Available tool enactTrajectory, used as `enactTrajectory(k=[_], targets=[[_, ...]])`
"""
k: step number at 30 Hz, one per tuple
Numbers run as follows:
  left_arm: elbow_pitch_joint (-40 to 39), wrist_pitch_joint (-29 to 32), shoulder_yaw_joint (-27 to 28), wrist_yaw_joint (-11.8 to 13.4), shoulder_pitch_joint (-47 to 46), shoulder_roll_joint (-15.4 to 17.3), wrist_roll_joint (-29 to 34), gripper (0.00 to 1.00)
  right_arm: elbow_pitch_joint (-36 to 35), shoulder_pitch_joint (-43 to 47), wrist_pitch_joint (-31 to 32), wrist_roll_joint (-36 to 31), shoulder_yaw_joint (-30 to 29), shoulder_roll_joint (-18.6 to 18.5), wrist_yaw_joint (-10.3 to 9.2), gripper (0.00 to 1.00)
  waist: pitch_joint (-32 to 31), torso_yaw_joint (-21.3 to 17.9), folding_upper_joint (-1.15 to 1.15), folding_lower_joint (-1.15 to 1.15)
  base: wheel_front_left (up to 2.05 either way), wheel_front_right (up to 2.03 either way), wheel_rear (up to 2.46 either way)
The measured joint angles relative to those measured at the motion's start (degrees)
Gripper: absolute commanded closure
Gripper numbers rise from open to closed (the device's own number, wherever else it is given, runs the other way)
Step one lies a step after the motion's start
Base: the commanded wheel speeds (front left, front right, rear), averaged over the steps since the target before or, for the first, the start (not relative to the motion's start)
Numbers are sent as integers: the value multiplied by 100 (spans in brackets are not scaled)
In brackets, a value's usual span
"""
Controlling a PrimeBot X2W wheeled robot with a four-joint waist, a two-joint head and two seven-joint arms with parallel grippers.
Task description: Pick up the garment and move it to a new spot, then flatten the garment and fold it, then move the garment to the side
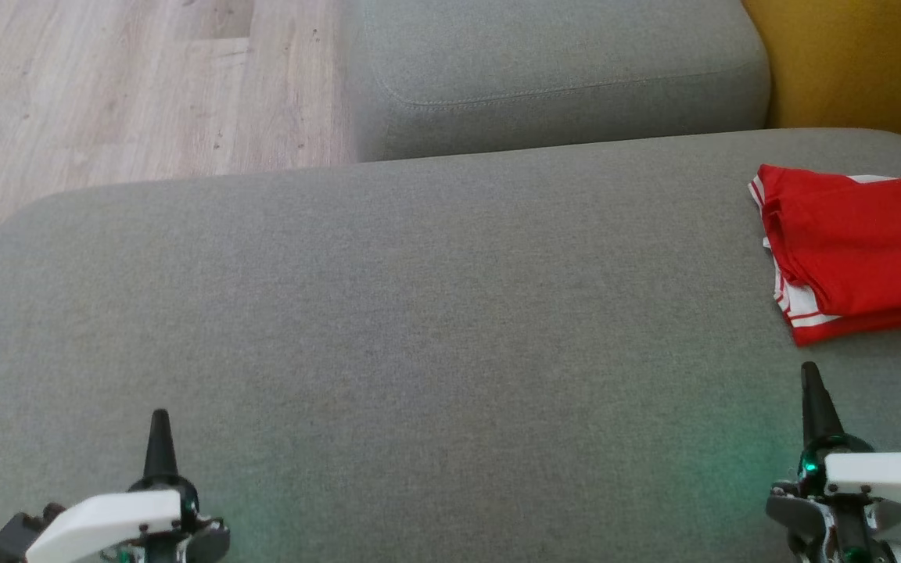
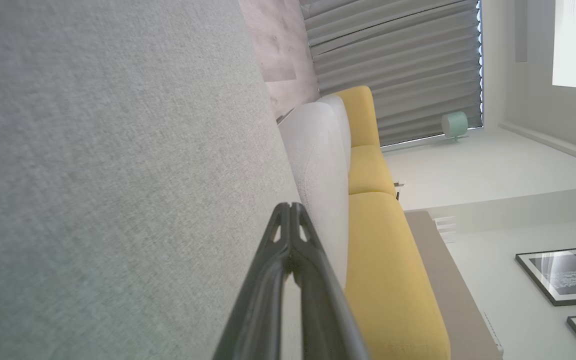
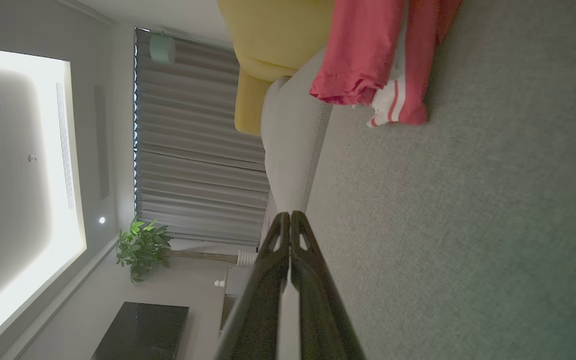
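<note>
The garment is a red jersey with white trim and dark lettering, lying folded at the right edge of the grey sofa seat. Its red and white hem shows at the top of the right wrist view. My right gripper is shut and empty, a short way in front of the garment and clear of it; its tips meet. My left gripper is shut with nothing in it, low at the seat's front left, its tips pressed together.
A second grey cushion lies beyond the seat, with a yellow cushion at the far right. Pale wooden floor runs along the far left. Grey curtains and a potted plant stand in the room behind.
</note>
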Motion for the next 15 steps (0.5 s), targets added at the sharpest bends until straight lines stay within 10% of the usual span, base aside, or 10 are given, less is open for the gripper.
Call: enactTrajectory(k=[15], targets=[[36, 232, 196, -144, -206, -2, -922, 100, -16, -231, 236, 932, -191, 0, 0, 100, 85, -25, 0, 0, 0, 0, 0]])
